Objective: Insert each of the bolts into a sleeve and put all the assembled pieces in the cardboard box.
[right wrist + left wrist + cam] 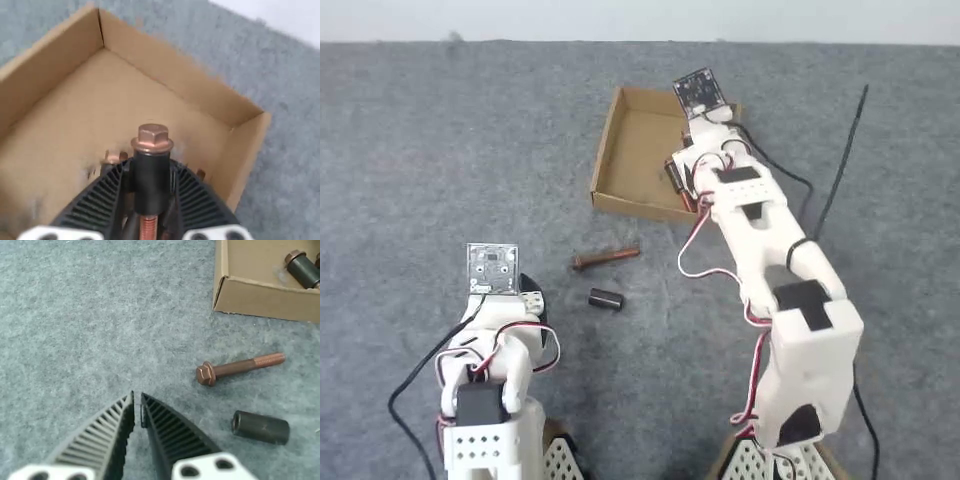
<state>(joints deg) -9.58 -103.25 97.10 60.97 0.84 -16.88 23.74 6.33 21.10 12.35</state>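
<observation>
Grey mat [440,150] right across the table, a fuzzy, felt-like weave, flat and even all the way out. Along the far edge it gives way to a pale white strip [620,20], plain and bright. Over on the right, a thin black cable [840,165] lies slantwise on the grey, running away towards that far edge.

1. Left arm [485,362] and right arm [760,228]: white plastic shells with black servo blocks.
2. Red, white and black cables [686,250] loop past the joints.
3. Left gripper [137,399] and right gripper [148,167]: black ribbed wedge fingers on white mounts with screw holes.
4. Perforated white bases [485,452].
</observation>
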